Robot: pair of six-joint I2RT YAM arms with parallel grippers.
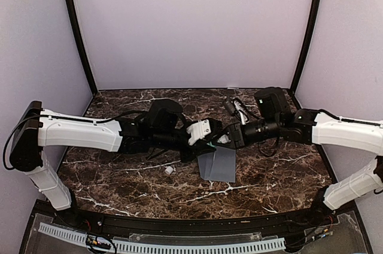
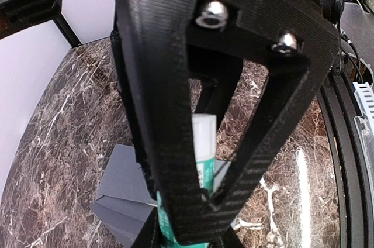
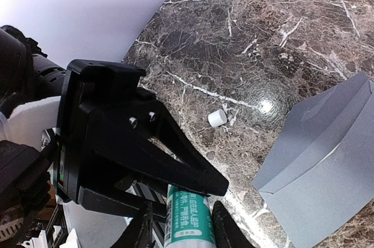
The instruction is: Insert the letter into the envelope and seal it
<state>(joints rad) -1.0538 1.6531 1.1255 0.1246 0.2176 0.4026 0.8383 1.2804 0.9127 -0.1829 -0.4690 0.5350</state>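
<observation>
Envelope [image 1: 220,164] flat, left tool [image 2: 198,201] gripping glue stick [image 2: 204,143], right tool [image 3: 184,231] astride

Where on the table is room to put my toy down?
Bare dark marble table lies front-left, between the left arm and the near rim, also back-left along the wall. Front-right of the flat grey paper envelope is free too. The middle is crowded: left pincer and right pincer meet at a white-and-green glue stick, small white cap nearby.
</observation>
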